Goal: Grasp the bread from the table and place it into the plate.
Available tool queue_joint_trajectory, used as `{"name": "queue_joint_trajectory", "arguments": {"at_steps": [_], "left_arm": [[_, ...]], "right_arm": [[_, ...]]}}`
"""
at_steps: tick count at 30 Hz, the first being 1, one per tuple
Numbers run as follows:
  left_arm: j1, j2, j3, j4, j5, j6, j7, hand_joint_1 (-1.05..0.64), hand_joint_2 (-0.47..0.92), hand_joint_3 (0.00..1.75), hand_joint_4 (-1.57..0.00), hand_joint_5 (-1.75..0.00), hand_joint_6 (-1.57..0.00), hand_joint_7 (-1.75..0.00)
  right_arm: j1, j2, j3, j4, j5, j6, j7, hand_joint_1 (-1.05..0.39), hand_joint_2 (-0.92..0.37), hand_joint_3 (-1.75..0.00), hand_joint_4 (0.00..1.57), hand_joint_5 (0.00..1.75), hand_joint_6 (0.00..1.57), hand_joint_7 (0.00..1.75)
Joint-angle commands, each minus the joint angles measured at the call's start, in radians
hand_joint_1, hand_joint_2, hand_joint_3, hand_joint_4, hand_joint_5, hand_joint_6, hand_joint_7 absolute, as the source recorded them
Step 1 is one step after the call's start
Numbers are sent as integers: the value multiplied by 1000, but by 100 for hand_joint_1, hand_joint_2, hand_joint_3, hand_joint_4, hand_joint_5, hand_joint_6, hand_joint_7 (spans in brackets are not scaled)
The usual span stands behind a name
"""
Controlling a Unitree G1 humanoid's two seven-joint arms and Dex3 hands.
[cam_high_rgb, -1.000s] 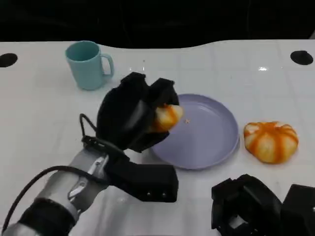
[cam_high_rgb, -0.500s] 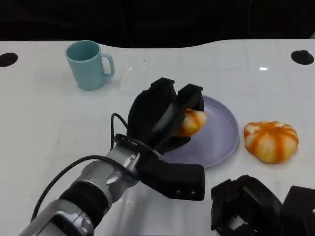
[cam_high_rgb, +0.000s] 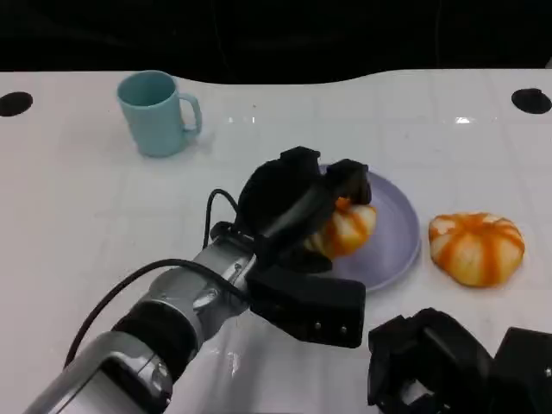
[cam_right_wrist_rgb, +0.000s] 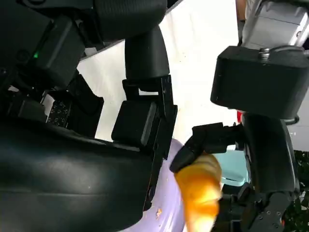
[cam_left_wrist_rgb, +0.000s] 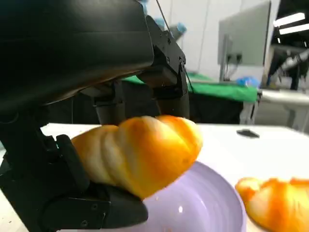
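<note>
No legible text or labels.

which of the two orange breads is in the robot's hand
The twisted bread, gripped by the left hand over the purple plate. The rounder striped bread lies untouched on the table beside the plate.

The left silver forearm reaches forward and to the right across the desk (cam_high_rgb: 78, 216), a black cable looping along its wrist. Its left robot hand (cam_high_rgb: 297, 207) is held up off the surface, black fingers (cam_left_wrist_rgb: 171, 63) curled over the top of a bread roll (cam_high_rgb: 345, 228) while a lower part of the hand cups it from underneath, so the roll is gripped between them and pokes out past the fingertips. The right robot hand (cam_high_rgb: 431, 362) sits low and close to the robot's body, near the left one, its black fingers drawn in on themselves with nothing between them.
</note>
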Motion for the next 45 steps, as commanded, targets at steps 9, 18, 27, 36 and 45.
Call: {"name": "queue_joint_trajectory", "arguments": {"at_steps": [9,18,27,36,45], "left_arm": [[35,97,-49,-262,48,234,-359,-104,92,33,0,-32,-1,-3],[112,172,-11,-431,6,218,-422,-105,92,36,0,-48,-4,-6],[221,224,87,-535,-128,78,-403,-83,92,28,-4,-77,-15,-15],[377,245,228,-565,-284,-171,-297,-59,92,27,-47,-98,-47,-33],[469,249,306,-522,-377,-375,-284,-63,92,29,-68,-141,-64,-90]], "right_arm": [[12,-5,-4,-11,10,-7,7,-105,-14,-124,152,128,157,96],[7,-5,-9,-1,18,-9,14,-105,-14,-122,153,127,157,96],[5,-5,-12,2,24,-9,19,-105,-15,-121,153,126,157,95],[7,-5,-11,-4,18,-2,10,-105,-13,-122,153,127,157,97],[4,-9,-10,-1,20,-6,19,-105,-13,-124,153,127,157,96]]}}
